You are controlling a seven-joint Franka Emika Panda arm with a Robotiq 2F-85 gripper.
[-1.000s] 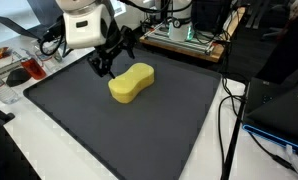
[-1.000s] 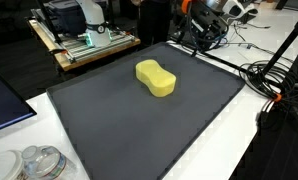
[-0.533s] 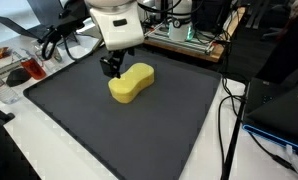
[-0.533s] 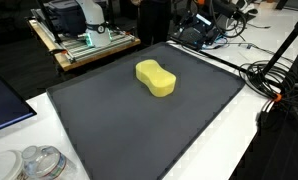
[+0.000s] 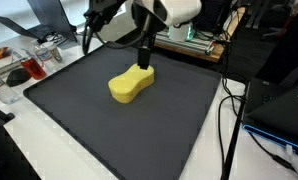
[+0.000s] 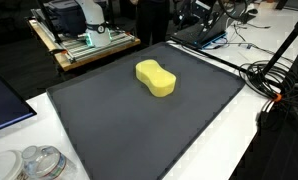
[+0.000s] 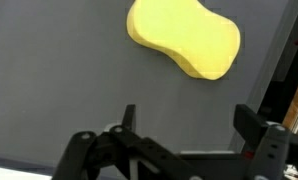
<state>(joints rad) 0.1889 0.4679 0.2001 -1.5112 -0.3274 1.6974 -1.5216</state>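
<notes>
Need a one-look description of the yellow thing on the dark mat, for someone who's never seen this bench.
Start from the big dark grey mat that covers most of the white table. Lying flat near its middle is a yellow sponge. It is the one bright yellow item in view, pinched at the waist like a peanut.

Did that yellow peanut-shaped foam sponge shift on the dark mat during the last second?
No. The yellow peanut-shaped foam sponge sits at the same spot on the dark grey mat in both exterior views.
</notes>
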